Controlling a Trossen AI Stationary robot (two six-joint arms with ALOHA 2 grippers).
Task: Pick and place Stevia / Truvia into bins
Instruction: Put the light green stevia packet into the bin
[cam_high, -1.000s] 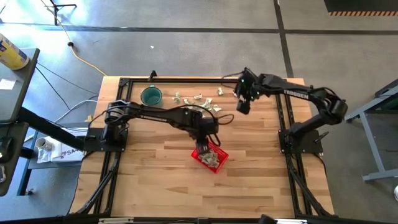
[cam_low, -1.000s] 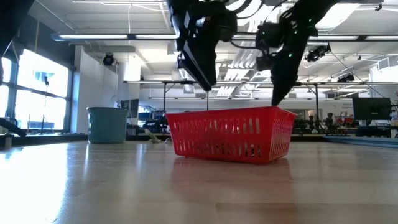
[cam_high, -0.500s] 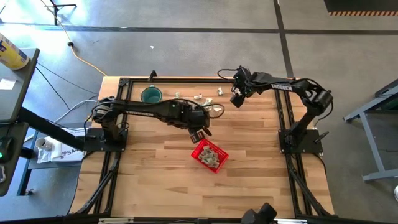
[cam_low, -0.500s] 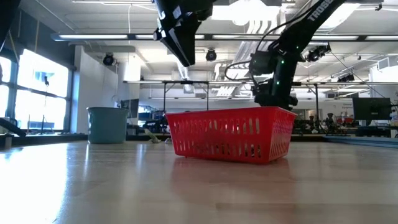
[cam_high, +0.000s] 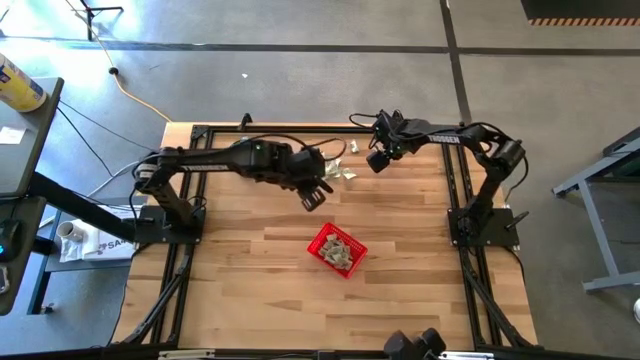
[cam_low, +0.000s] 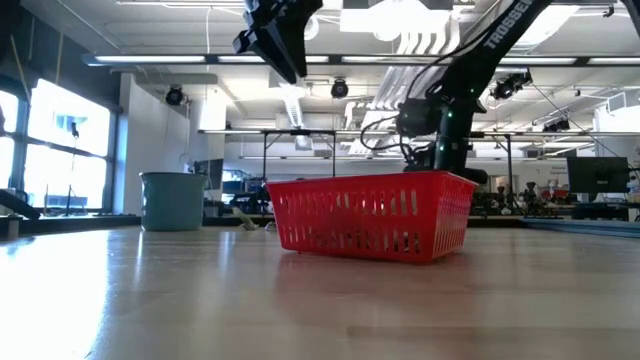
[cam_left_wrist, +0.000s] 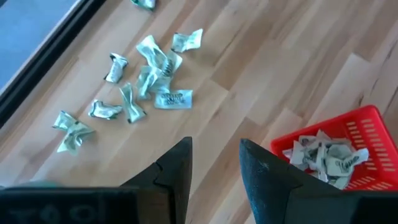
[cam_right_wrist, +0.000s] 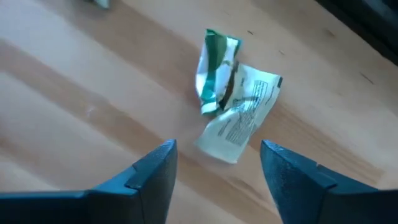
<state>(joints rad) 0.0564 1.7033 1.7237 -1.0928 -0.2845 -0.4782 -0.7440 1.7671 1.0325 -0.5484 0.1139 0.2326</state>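
Crumpled pale green and white sachets (cam_left_wrist: 149, 74) lie scattered on the wooden table near its far edge (cam_high: 340, 172). More sachets (cam_left_wrist: 326, 155) sit inside the red basket (cam_high: 337, 250), which stands mid-table. My left gripper (cam_high: 313, 197) hangs open and empty, raised between the scattered sachets and the basket (cam_left_wrist: 348, 124). My right gripper (cam_high: 376, 160) is open and low over two sachets (cam_right_wrist: 233, 112) at the far side, with a finger to either side of them and no touch.
A teal cup (cam_low: 172, 200) stands near the table's far-left corner; in the high view my left arm (cam_high: 230, 160) covers it. Black frame rails (cam_high: 190, 250) run along the table's sides. Bare wood lies on the near half of the table (cam_high: 300, 310).
My left gripper has risen from just above the basket and swung toward the far-left, ending between the basket and the scattered sachets. My right gripper has moved a little toward the table's left and come down low over the sachets at the far side.
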